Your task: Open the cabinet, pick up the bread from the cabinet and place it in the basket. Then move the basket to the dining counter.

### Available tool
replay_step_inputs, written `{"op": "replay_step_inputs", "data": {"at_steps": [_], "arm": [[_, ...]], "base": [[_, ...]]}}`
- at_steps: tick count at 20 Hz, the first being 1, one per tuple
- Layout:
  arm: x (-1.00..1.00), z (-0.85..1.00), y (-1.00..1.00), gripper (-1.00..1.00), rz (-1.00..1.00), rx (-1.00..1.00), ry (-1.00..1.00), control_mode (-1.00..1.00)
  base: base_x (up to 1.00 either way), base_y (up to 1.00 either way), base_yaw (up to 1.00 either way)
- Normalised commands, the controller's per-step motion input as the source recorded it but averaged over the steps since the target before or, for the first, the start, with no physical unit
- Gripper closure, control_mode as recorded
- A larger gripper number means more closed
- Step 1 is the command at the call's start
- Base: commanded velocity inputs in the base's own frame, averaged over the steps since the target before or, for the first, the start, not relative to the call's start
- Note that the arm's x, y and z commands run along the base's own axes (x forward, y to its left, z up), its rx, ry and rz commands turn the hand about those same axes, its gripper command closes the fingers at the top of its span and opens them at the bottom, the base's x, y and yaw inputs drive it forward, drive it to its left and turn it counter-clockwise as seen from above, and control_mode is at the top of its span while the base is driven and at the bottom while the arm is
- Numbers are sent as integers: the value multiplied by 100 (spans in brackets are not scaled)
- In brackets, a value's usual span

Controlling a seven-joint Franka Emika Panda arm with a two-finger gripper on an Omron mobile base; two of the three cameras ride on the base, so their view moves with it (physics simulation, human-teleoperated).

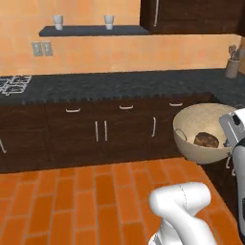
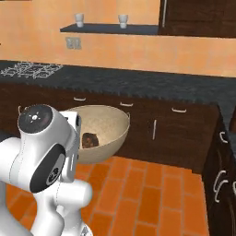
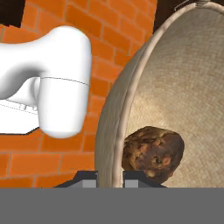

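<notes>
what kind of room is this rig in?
A kitchen, rendered: dark worktop over wood drawers, stove grate at the left, cups on a wall shelf.

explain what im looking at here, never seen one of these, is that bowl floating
It's a simulated kitchen with a white robot arm on a driving base. Two pictures come from cameras on the base, left and right behind the arm; the third looks along the hand itself. The bowl isn't floating: it is a tan basket, tilted, its rim pinched between the hand's two shut fingers and carried above the orange tile floor. A small brown bread lies inside. Behind are the dark worktop and lower cabinets.
</notes>
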Motion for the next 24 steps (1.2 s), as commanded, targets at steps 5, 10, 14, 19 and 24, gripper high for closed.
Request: {"op": "replay_step_inputs", "data": {"at_steps": [5,10,14,19,24], "arm": [[0,0,0,100,0,0,0,100],[0,0,0,100,0,0,0,100],[0,0,0,100,0,0,0,100],[0,0,0,100,0,0,0,100],[0,0,0,100,0,0,0,100]], "base": [[0,1,97],[10,3,91],[32,5,86],[32,2,83],[1,54,60]]}}
